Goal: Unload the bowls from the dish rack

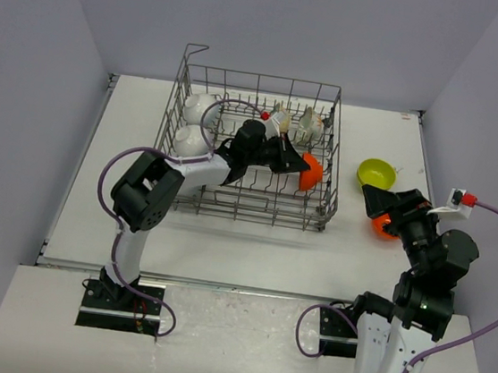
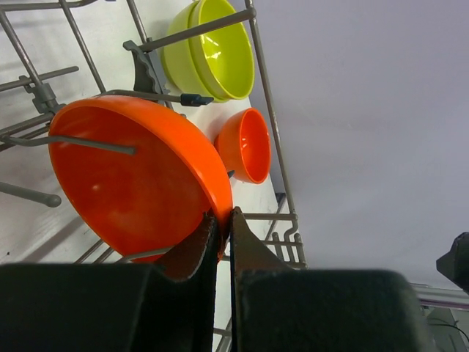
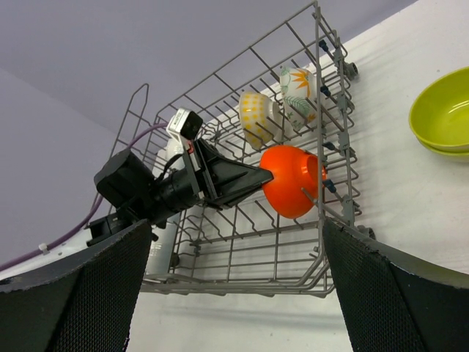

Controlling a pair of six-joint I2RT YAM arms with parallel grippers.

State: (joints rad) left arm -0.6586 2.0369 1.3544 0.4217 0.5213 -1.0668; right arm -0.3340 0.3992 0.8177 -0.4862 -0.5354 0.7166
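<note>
left gripper (image 2: 220, 220) is pinching the rim of an orange bowl (image 2: 132, 183), jaws pressed together with only the bowl wall between them, and the left wrist view is showing this clearly. that bowl is sitting on edge at the right end of the dish rack (image 1: 261, 76), just inside the right wall, with a rack wire crossing in front of it. left arm is reaching in over the rack from the front left corner. right gripper (image 1: 380, 206) is hanging over the table (image 1: 250, 259) to the right of the rack, jaws spread wide and gripping nothing; its fingers (image 3: 80, 293) are framing the rack from the side in its own camera. a second orange bowl (image 1: 385, 227) is lying on the table outside the rack near the front right corner, partly hidden under the right gripper. two yellow-green bowls (image 1: 376, 172) are sitting nested on the table behind it, near the rack's right wall but outside it. inside the rack, three white bowls (image 1: 200, 106) are standing at the left end, and two floral bowls (image 3: 256, 117) are standing on edge in the back row toward the right corner, behind the gripped orange one
</note>
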